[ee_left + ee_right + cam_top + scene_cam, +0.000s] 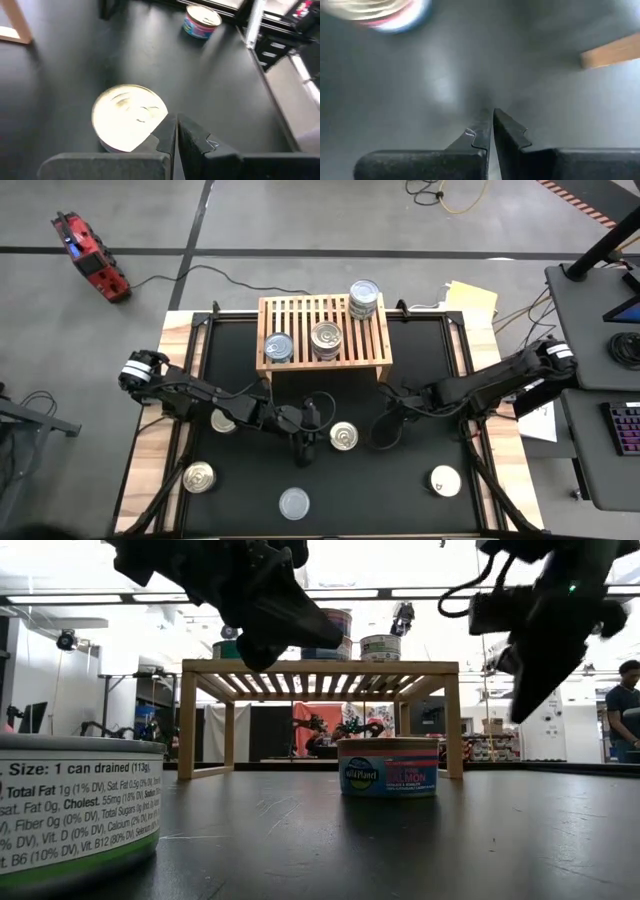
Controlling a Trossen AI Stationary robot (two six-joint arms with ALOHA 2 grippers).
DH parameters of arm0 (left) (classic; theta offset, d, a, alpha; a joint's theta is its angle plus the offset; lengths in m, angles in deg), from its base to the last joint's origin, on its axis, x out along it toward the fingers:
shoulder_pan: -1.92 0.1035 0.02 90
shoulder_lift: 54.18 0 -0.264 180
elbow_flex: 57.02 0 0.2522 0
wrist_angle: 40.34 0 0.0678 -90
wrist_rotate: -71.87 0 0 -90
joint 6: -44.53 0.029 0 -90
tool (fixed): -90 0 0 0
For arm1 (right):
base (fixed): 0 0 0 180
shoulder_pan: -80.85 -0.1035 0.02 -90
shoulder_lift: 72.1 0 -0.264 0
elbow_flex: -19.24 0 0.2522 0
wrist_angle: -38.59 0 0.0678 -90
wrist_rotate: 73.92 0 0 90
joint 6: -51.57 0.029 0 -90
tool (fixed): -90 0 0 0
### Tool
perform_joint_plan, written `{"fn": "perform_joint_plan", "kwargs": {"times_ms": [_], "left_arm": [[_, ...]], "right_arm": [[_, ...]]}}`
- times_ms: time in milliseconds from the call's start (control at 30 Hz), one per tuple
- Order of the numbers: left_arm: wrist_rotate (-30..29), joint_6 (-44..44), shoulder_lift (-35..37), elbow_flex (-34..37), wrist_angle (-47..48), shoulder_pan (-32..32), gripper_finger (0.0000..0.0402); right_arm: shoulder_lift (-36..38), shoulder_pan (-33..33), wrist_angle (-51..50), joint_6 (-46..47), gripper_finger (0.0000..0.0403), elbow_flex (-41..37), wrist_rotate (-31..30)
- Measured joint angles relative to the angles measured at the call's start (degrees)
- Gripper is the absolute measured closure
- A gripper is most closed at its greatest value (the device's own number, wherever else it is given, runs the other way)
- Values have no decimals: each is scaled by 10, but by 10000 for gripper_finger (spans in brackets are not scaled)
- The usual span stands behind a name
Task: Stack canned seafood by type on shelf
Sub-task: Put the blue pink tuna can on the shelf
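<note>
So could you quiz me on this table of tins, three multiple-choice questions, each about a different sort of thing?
1. Where does the tallest pile of cans stand?
A. On the shelf's right back corner
B. On the mat's front edge
C. Under the shelf

2. How many cans lie on the black mat, off the shelf?
A. Two
B. Five
C. Nine

3. How are the left gripper's fingers?
A. Spread wide
B. Shut, holding nothing
C. Clamped on a can

Answers:
1. A, the high view shows the pile at that corner.
2. B, five lids show on the mat from above.
3. B, its wrist view shows the fingers pressed together beside the gold-lidded can, not around it.
</note>
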State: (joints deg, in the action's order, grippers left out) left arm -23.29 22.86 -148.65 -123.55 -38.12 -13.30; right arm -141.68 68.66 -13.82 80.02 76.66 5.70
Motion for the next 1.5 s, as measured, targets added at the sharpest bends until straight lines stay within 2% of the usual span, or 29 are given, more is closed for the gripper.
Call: {"fn": "perform_joint_plan", "kwargs": {"times_ms": [67,167,367,533,667,867,1033,1167,1233,1333,1500], "left_arm": [[13,0,0,0,0,0,401],[18,4,0,0,0,-1,401],[16,51,-1,0,-2,1,401],[12,86,-14,0,-5,11,401],[12,117,-25,0,-8,17,401],[21,184,-30,0,-8,26,401],[81,199,-30,0,-4,42,401],[164,247,-30,0,32,52,401],[181,261,-30,0,53,53,401],[169,271,-31,0,76,53,401],[124,238,-46,0,36,48,401]], "right_arm": [[26,2,-1,5,390,0,64],[71,1,-1,22,390,0,102],[122,12,39,194,390,-13,84],[103,12,200,359,390,-49,83],[48,10,313,439,390,-66,83],[-44,10,333,501,390,-58,85],[-91,10,334,512,390,-39,110],[-102,9,335,507,390,-31,120],[-102,9,334,504,390,-31,120],[-97,9,334,510,390,-31,119],[-96,9,334,559,390,-31,121]]}}
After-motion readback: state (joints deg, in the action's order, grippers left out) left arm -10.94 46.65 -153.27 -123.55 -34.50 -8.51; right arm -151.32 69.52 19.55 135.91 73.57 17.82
